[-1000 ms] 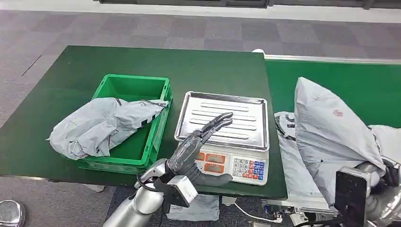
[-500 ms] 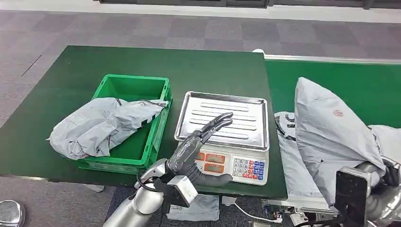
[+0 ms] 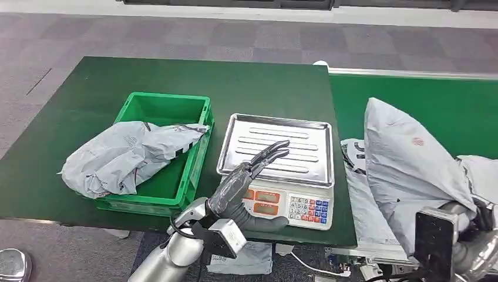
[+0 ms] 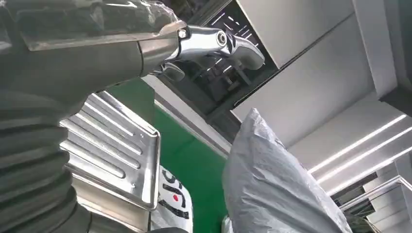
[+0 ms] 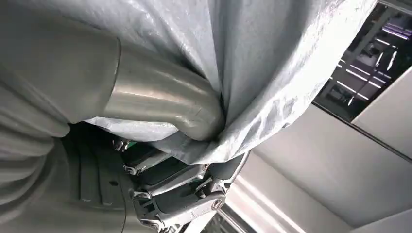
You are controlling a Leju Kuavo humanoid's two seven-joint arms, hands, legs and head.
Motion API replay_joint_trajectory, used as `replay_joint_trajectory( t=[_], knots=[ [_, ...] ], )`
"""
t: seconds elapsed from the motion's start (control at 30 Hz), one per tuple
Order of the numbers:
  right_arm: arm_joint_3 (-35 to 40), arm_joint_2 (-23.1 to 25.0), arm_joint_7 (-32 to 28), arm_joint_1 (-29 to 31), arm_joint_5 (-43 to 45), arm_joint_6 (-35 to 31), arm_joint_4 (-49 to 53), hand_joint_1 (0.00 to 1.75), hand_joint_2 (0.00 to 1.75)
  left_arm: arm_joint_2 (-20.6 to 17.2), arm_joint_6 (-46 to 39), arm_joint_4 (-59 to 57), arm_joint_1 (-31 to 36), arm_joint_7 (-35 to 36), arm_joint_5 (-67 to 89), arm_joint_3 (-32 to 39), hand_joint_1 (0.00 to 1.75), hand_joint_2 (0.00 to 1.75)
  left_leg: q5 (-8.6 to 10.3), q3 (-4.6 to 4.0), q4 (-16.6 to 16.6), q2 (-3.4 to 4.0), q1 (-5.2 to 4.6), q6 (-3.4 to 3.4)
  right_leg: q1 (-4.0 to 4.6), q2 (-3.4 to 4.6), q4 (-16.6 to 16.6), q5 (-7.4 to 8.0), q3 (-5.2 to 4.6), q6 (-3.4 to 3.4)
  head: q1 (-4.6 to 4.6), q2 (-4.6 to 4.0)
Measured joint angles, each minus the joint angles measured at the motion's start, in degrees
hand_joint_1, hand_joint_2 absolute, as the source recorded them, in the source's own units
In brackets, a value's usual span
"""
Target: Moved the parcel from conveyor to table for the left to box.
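Observation:
A big grey plastic parcel [image 3: 405, 170] stands upright over the green conveyor [image 3: 423, 100] at the right. My right hand [image 5: 160, 111] grips it from below: the thumb presses into the plastic [image 5: 272, 73] and the dark fingers [image 5: 194, 194] lie under the fold. In the head view that hand shows at the parcel's lower right edge. My left hand [image 3: 246, 179] hovers open, fingers stretched, over the front of the scale's steel tray [image 3: 276, 144]. From the left wrist the same parcel [image 4: 277, 189] rises beyond the tray [image 4: 116, 145].
A green crate [image 3: 167, 106] on the dark green table [image 3: 176, 76] holds another grey parcel [image 3: 126, 155] that spills over its near left rim. The scale's keypad [image 3: 308, 208] faces me. A flat grey bag [image 3: 361, 194] lies on the conveyor beside the held parcel.
The held parcel and my right wrist have edged very slightly to the left. My left hand has stayed where it was.

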State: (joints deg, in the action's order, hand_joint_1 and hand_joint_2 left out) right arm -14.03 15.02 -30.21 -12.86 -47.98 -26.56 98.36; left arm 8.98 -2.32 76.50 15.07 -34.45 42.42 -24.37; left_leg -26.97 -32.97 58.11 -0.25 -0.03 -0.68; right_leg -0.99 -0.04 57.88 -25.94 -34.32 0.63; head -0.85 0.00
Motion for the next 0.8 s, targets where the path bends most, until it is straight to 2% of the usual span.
replay_joint_trajectory(
  t=[0.43,0.6,0.8],
  knots=[
    [0.0,-0.02,1.1,0.45,-2.52,1.31,-0.74,1.75,1.75,0.0,0.0,-0.02,0.0,-0.2,0.0,0.0,0.0,1.75,0.0,-0.01,0.0,0.0,0.0,0.0,0.0,0.0,0.0,0.0,0.0,0.0,0.0,0.0],
    [0.0,-0.35,3.41,2.33,-8.96,2.03,-2.6,1.75,1.75,0.0,0.0,-0.15,0.01,-0.9,0.02,-0.02,0.0,1.75,0.0,-0.01,0.0,0.0,0.0,0.0,0.0,0.0,0.0,0.0,0.0,0.0,0.0,0.0],
    [0.04,-2.79,4.81,6.7,-10.97,3.25,-5.68,1.75,1.75,-0.04,0.11,-0.22,0.36,-1.05,0.15,-0.66,0.0,1.75,0.01,-0.02,0.0,0.0,0.0,0.0,0.0,0.01,0.0,0.01,0.01,0.0,0.0,0.0]
  ],
)
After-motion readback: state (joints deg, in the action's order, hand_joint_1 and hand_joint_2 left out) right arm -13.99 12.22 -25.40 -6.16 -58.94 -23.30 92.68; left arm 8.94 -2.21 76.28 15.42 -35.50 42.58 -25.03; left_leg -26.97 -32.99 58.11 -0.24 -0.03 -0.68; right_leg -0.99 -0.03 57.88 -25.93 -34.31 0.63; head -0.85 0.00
